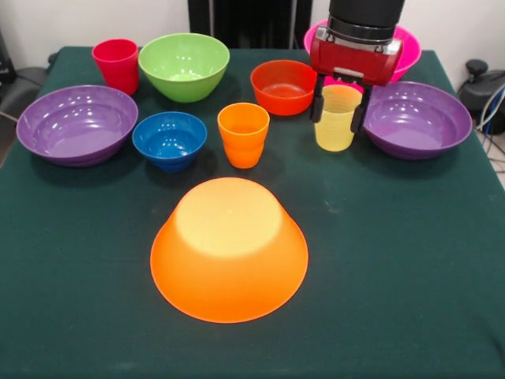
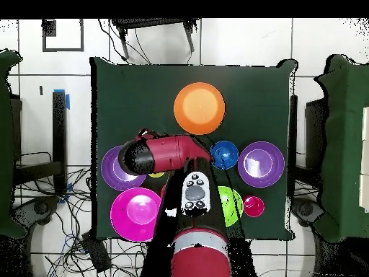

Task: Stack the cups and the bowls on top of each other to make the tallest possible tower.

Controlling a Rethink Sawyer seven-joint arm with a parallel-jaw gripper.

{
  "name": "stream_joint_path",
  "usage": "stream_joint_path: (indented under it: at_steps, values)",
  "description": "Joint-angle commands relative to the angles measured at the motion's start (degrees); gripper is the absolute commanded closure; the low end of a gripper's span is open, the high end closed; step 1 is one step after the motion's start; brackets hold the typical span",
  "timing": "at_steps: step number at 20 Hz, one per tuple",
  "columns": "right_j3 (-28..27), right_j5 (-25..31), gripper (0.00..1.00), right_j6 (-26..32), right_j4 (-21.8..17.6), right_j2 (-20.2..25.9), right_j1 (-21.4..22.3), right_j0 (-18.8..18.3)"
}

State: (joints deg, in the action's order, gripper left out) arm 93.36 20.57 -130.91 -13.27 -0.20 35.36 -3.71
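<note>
1. Gripper [image 1: 339, 104] sits at table's far side w/ one dark finger [image 1: 318, 103] each side of yellow cup [image 1: 338, 118]; fingers close against cup walls, cup upright; can't tell whether its base rests on the cloth.
2. Yellow-orange bowl [image 1: 229, 249] upside down, alone at near centre of table [image 1: 410, 300]; nothing stacked on it.
3. Orange cup [image 1: 244, 134] upright, just beyond it; blue bowl [image 1: 170, 140] beside cup.
4. Purple bowls: one at front-view left edge [image 1: 76, 124]; other [image 1: 415, 118] just beside yellow cup.
5. Far row: red-pink cup [image 1: 117, 65], green bowl [image 1: 184, 65], orange-red bowl [image 1: 282, 85]; pink bowl [image 1: 406, 47] partly hidden behind arm.
6. Overhead: arm [image 2: 162, 153] lies across one purple bowl [image 2: 112, 167]; yellow cup barely visible beneath.
</note>
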Motion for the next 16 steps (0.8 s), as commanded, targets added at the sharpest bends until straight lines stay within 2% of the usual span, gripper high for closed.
stream_joint_path:
  at_steps: [1,5,11,16]
  values:
    - [3.01,-0.25,0.00,18.29,-12.27,9.41,3.20,-6.16]
    - [2.53,0.32,0.00,14.60,-14.07,9.63,2.98,-5.85]
    - [-0.75,-0.65,0.00,8.23,-16.36,10.08,-1.38,-4.03]
    - [-1.61,0.57,0.00,3.72,-15.07,9.10,-2.29,-1.19]
